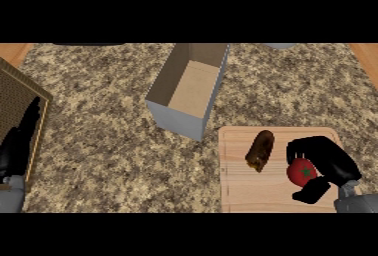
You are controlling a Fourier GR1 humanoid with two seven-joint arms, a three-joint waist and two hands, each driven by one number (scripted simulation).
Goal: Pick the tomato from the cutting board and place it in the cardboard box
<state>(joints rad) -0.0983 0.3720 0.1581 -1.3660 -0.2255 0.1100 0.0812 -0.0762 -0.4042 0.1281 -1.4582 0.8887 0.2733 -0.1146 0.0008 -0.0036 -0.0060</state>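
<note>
left hand [16, 150] at far left edge, fingers straight and pointing up, resting, holds nothing. it lies over a dark mesh-textured panel with a wood frame [22, 95] that sits at the left side of the desk [103, 145], speckled granite top

cardboard box [188, 87] upper middle, open on top, long axis tilted a bit from vertical, tan floor visible inside, grey outer wall facing the view. nothing visible inside it

cutting board [244, 192] lower right, light wood, its top-left corner just beside the box's near corner, can't tell if they touch. on the board, left part: brown elongated item [260, 150], looks like a browned roll or similar, can't tell exactly, standing apart from the tomato

tomato [302, 171] on the right half of the board, red with green stem spot facing up, not in the box. can't tell whether it sits on the board or is raised off it

right hand [328, 162] coming in from the lower right, fingers curled over the top and right of the tomato, thumb below it, so it is closed round the tomato. grey forearm [356, 204] at the lower right corner
</note>
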